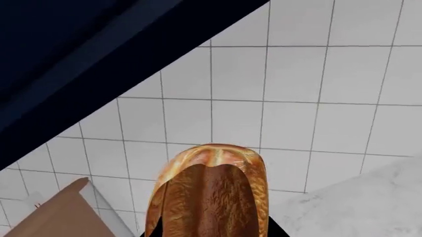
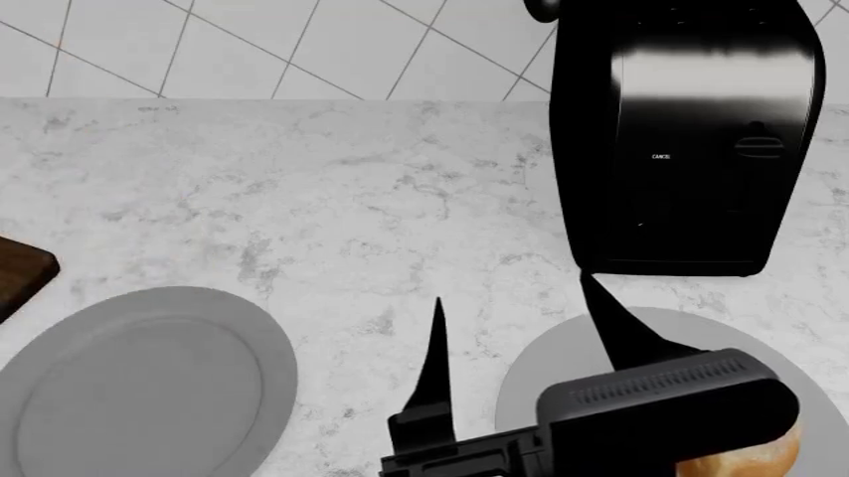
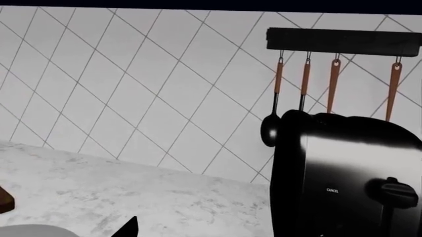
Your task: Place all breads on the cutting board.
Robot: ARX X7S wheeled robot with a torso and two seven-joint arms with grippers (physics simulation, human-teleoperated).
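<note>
Now we are looking down from the head view at a white marbled tabletop (image 2: 332,199) that is running up to a tiled wall (image 2: 265,45). Our right claw (image 2: 520,323) is hovering low over the tabletop with its two black fingers (image 2: 434,358) spread wide apart, and nothing is lying between them. One finger is pointing over the bare marble, the other is reaching over the rim of a round grey plate (image 2: 551,373) on the right. At the lower edge of this plate a golden-brown bread (image 2: 743,459) is peeking out from under the claw's body; we are seeing only a small part of it. A second round grey plate (image 2: 146,383) is lying at the lower left, well apart from the first. Only a dark brown corner of the cutting board (image 2: 24,273) is showing at the left edge, just above that plate. A black toaster (image 2: 683,149) is standing at the back right, near the wall.

In the left wrist view, a golden-brown scored crusty roll (image 1: 211,192) is filling the lower middle, very close to the camera, with the tiled wall behind it. We cannot tell if the left claw is pinching it, because its fingers are not clearly showing.

In the right wrist view, copper-handled utensils (image 3: 336,84) are hanging from a dark rail (image 3: 343,42) above the toaster.
</note>
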